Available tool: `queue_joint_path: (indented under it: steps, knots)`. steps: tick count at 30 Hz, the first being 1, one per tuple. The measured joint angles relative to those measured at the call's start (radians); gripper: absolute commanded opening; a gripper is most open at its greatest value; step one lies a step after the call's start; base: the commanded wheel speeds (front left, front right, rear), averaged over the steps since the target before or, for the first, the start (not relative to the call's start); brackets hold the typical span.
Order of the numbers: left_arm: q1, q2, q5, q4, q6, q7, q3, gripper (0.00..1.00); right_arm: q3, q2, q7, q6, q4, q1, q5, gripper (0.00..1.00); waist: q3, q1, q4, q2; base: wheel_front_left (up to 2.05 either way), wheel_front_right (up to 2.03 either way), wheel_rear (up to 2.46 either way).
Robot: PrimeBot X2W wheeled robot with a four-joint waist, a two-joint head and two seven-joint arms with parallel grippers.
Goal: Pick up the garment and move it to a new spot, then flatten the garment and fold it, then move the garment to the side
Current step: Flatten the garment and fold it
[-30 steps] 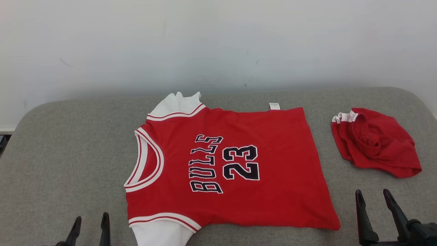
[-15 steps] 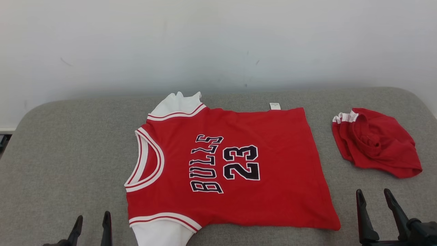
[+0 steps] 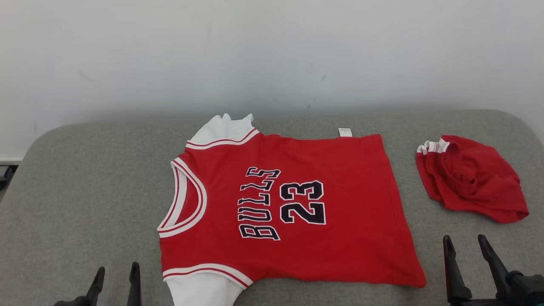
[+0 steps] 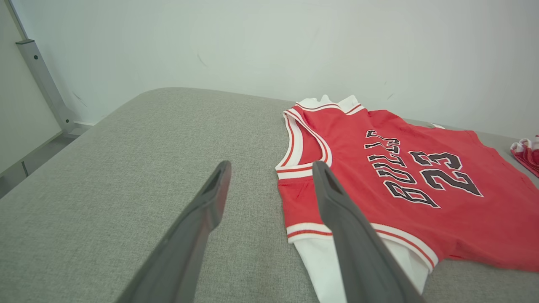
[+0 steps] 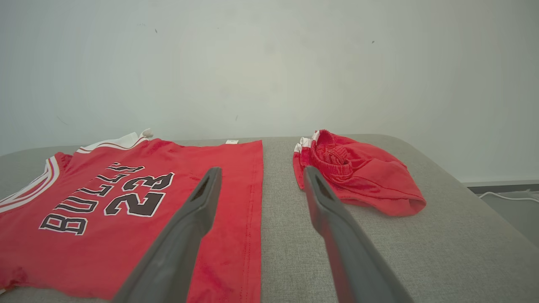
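The garment (image 3: 348,204), a red jersey with white trim and "BULLS 23" in black, lies spread flat in the middle of the grey padded surface (image 3: 85,178), neck to the left and hem to the right. My left gripper (image 3: 118,267) is open at the near edge, left of the jersey's near white sleeve. In the left wrist view the jersey (image 4: 353,139) lies ahead and right of that open gripper (image 4: 272,165). My right gripper (image 3: 464,238) is open just past the hem's near corner. In the right wrist view its fingers (image 5: 262,169) frame the hem of the jersey (image 5: 84,252).
A crumpled pair of red shorts (image 3: 471,182) with a white-striped edge sits at the right, just beyond my right gripper, also in the wrist views (image 5: 362,181) (image 4: 528,153). A white wall (image 3: 272,51) backs the surface. The surface's rounded corners drop off at both ends.
The whole head picture has shifted a little, so the camera moved. The jersey, the shorts and both grippers keep their places.
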Motion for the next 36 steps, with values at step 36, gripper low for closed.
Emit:
queue_joint_path:
  steps: [36]
  knots:
    - [-0.002,-0.051,-0.134,0.177,-0.157,0.288,-0.137,1.00,0.038,0.001,0.221,0.000,0.155,-0.030,0.002,1.00,0.044,0.0000,0.044,0.0000,0.00,0.00,0.00]
